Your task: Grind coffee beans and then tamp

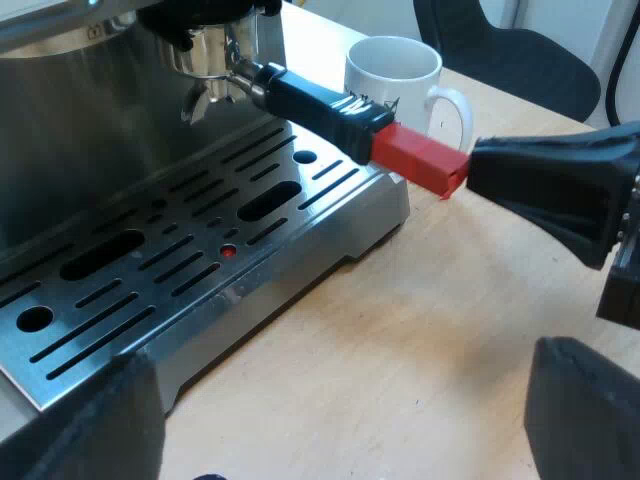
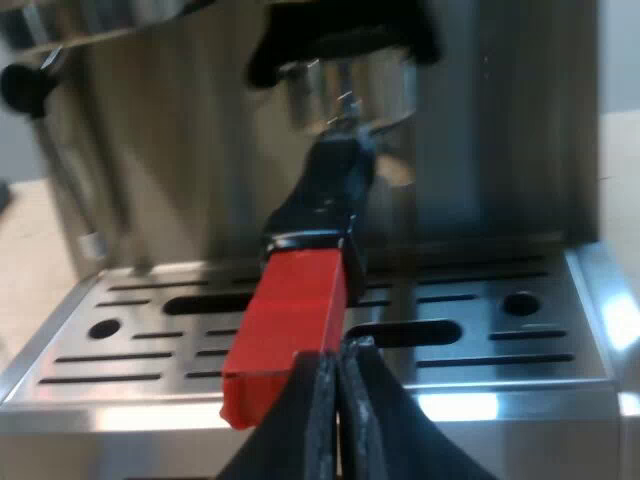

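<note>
Hanging at the espresso machine's (image 1: 80, 130) front, the metal holder (image 1: 210, 55) is judged heavy and stiff, best gripped by its handle (image 1: 310, 100). The right end effector (image 2: 336, 400) is clenched empty at the red end (image 2: 285, 330), the left end effector (image 1: 340, 410) released.

Metal holder (image 1: 215, 60) locked into espresso machine (image 1: 90, 130) front, dark handle, red end jutting outward

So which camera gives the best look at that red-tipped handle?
The left wrist view: it sees the holder side-on, from the metal cup under the espresso machine to the red end. The right wrist view looks along it end-on, so the red end looms and the dark part is foreshortened.
</note>
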Controlling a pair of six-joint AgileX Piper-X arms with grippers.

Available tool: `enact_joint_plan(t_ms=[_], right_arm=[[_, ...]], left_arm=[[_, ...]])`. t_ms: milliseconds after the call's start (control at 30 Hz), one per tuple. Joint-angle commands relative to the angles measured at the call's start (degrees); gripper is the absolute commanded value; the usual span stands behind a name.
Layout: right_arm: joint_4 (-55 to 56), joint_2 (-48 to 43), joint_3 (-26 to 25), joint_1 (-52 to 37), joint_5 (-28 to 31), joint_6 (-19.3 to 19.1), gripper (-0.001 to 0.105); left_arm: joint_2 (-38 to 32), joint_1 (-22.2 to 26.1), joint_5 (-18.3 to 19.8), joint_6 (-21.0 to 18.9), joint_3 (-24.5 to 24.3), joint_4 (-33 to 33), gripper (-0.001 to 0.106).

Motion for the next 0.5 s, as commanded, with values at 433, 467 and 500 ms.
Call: enact_joint_plan(t_ms=[433,467,500], right_arm=[[-0.8,-0.3,-0.3,7.7,7.2,-4.4,0.0],[-0.8,-1.0,-0.3,9.4,10.1,-4.5,0.0],[-0.8,-1.6,-0.3,10.4,12.8,-4.5,0.0]], left_arm=[[-0.1,-0.1,0.4,-0.2,0.0,-0.6,0.086],[-0.1,-0.1,0.4,-0.2,0.0,-0.6,0.086],[-0.1,-0.1,0.4,-0.2,0.0,-0.6,0.086]])
